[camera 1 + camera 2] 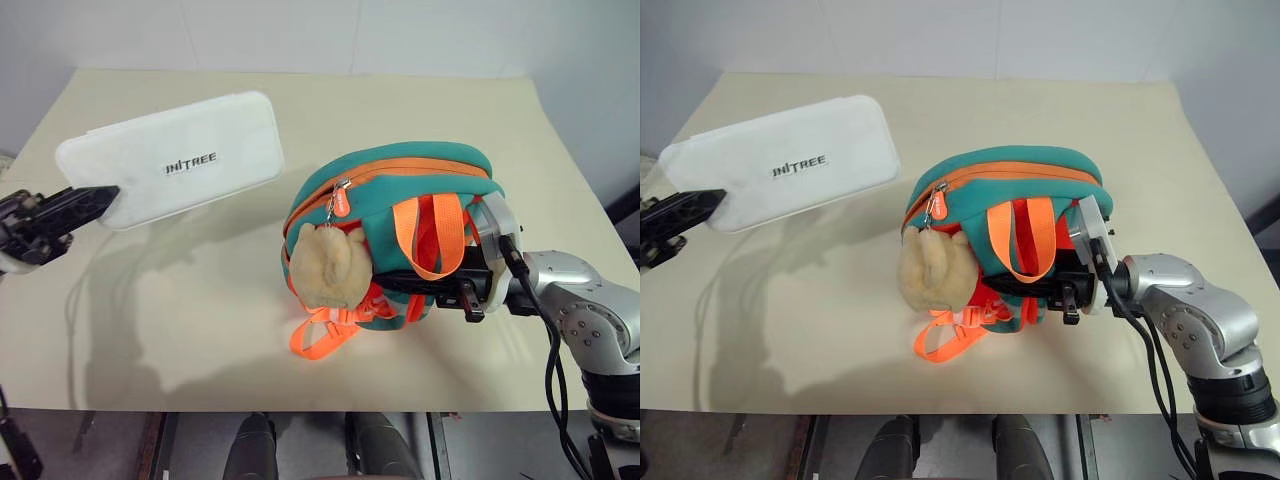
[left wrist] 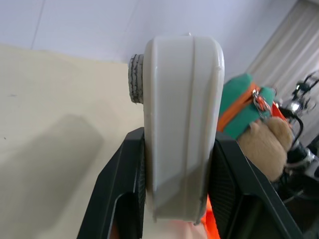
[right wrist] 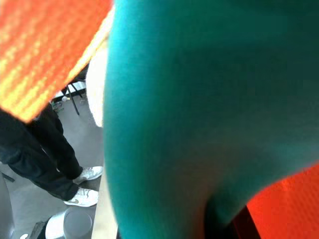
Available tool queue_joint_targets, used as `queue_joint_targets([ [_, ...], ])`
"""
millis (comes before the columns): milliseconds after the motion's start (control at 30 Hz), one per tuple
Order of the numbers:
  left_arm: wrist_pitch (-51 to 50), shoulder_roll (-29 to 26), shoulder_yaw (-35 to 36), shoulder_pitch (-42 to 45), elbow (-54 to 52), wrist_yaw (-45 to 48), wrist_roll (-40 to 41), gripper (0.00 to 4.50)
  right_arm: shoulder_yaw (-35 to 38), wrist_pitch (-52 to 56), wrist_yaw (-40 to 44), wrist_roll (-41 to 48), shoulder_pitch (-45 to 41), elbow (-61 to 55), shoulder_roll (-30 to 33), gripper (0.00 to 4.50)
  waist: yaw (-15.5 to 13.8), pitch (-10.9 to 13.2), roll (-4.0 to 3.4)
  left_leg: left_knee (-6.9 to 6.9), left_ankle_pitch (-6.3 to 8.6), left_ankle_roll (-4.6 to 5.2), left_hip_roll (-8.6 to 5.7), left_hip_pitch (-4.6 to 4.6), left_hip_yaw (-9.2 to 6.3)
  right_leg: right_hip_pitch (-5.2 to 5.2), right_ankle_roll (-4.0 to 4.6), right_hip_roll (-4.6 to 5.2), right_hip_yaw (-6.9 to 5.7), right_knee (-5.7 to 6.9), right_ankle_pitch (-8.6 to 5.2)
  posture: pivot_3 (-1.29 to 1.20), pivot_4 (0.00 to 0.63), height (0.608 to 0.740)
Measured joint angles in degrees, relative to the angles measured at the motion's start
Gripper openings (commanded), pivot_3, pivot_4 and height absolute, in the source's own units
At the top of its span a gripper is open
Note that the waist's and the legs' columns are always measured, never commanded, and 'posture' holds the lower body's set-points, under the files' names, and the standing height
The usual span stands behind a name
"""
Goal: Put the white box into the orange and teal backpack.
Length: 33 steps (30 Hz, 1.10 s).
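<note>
Left pincer [image 1: 100,200] pinches the white box [image 1: 175,160] aloft — right pincer [image 1: 400,282] clamps the orange and teal backpack [image 1: 400,185].

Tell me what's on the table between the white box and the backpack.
Nothing: bare table separates the white box from the backpack in both eye views.

Head stereo pair downward over table [image 1: 200,330]; wrist cameras close along claws.
</note>
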State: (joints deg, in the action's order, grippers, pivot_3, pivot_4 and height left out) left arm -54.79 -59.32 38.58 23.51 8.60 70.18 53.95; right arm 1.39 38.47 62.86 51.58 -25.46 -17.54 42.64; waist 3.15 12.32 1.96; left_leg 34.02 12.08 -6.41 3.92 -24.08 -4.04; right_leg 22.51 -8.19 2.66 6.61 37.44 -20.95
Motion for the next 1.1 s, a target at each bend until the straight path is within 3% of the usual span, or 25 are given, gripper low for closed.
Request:
queue_joint_targets([
  [367, -4.0, -2.6, 6.6, -4.3, -12.5, -0.3, 6.8, 1.33, -1.7, 0.2, 3.9, -3.2, -5.1, 5.5, -1.7, 0.00, 0.1, 0.0, -0.03, -0.03, 0.00, 0.00, 0.00, 0.02, 0.00, 0.00, 0.00, 0.00, 0.01, 0.00, 0.00, 0.00, 0.150, 0.740],
  [633, -4.6, -3.3, 8.0, -6.6, -15.4, -1.2, 8.6, 1.33, -1.7, 0.4, 5.2, -4.3, -5.8, 6.6, -2.3, 0.00, 0.1, 0.0, -0.03, -0.02, 0.00, 0.00, 0.00, 0.03, 0.00, 0.00, 0.00, 0.00, 0.02, 0.02, 0.00, 0.00, 0.150, 0.740],
  [833, -2.0, -5.2, 7.0, -10.6, -17.3, 1.5, 6.3, 1.32, -1.7, 0.7, 5.2, -4.4, -5.8, 6.6, -2.4, 0.00, 0.1, 0.0, -0.04, -0.02, 0.00, 0.00, 0.00, 0.03, 0.02, 0.00, 0.01, 0.00, 0.03, 0.02, 0.00, 0.00, 0.150, 0.740],
  [1100, 3.7, -10.0, 1.3, -8.5, -17.7, 3.9, 3.2, 1.32, -1.7, 0.8, 4.9, -4.5, -5.8, 6.6, -2.8, 0.00, 0.0, 0.0, -0.03, -0.01, 0.01, 0.00, 0.00, 0.03, 0.02, -0.01, 0.01, -0.01, 0.03, 0.02, 0.00, 0.00, 0.150, 0.740],
])
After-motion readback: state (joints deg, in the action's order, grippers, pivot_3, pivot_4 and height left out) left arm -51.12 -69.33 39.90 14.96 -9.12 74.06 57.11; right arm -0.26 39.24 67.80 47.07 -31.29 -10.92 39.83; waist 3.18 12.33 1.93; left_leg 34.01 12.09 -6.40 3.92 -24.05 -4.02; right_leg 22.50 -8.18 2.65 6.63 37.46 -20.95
